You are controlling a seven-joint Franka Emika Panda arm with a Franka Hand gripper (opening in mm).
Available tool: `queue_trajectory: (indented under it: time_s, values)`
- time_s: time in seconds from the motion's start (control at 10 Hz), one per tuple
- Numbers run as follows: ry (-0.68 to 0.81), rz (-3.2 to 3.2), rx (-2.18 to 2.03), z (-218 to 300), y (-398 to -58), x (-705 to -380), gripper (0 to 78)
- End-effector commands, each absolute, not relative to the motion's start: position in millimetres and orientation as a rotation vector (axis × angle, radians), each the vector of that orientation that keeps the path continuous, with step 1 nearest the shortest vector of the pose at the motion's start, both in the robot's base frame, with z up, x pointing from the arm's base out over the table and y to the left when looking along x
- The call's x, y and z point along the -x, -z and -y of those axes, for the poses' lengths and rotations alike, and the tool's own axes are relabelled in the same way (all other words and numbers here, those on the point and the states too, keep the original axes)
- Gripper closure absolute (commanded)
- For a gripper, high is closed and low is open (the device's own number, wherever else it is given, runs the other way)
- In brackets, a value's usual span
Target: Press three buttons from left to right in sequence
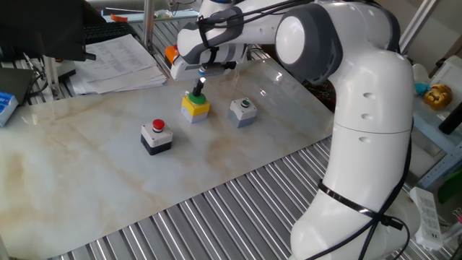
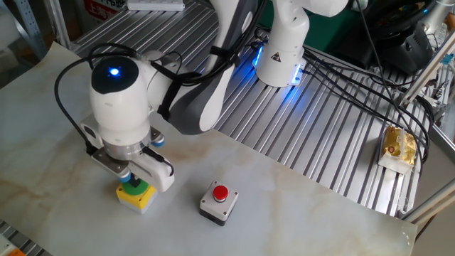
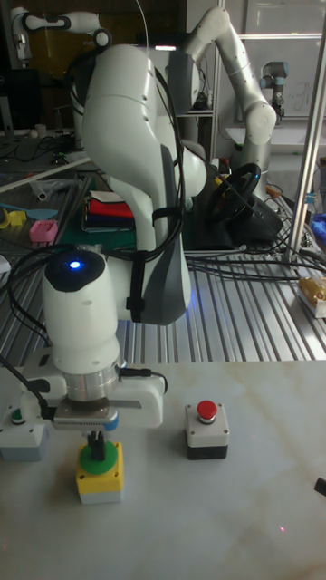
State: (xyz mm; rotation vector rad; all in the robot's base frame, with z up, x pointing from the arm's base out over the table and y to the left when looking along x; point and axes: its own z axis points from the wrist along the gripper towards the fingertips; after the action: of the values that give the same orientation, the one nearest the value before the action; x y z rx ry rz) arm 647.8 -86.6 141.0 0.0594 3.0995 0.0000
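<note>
Table: a pale marbled table [image 1: 86, 180] with faint brown veining, edged on the robot's side by a ribbed metal deck [image 1: 216, 217].
Red button box: white-topped black box [image 1: 156, 136] with a red cap, standing alone on the marble, well apart from the gripper.
Yellow button box: yellow box [image 1: 195, 106] with a green button, between the other two boxes.
Grey button box: grey box [image 1: 243, 110] with a small dark-green button, just beside the yellow one.
Gripper: the gripper [image 3: 94, 446] hangs pointing straight down over the green button; the tall fixed view shows its dark tip at the button top, though contact cannot be confirmed. The fingers are closed.
Arm: a white Franka arm [image 1: 361, 108] with a blue light glowing on its wrist [image 2: 111, 70].
Room, one side: a stack of papers [image 1: 119, 61] and dark equipment at the table's far edge.
Room, other side: black cables [image 2: 341, 78] trailing over the ribbed deck, and a second white robot arm [image 3: 237, 68] in the background.
</note>
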Motion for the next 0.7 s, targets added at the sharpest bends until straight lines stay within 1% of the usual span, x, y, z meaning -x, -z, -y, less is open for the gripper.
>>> queue_trajectory:
  time_s: [0.1,0.4,0.5,0.7]
  values:
    - [-0.014,-3.103,-0.072,84,-130,-645,76.4]
    - [-0.013,-3.104,-0.076,85,-136,-643,76.4]
    - [-0.014,-3.113,-0.075,87,-150,-639,76.4]
    - [-0.011,-3.123,-0.084,86,-165,-636,76.4]
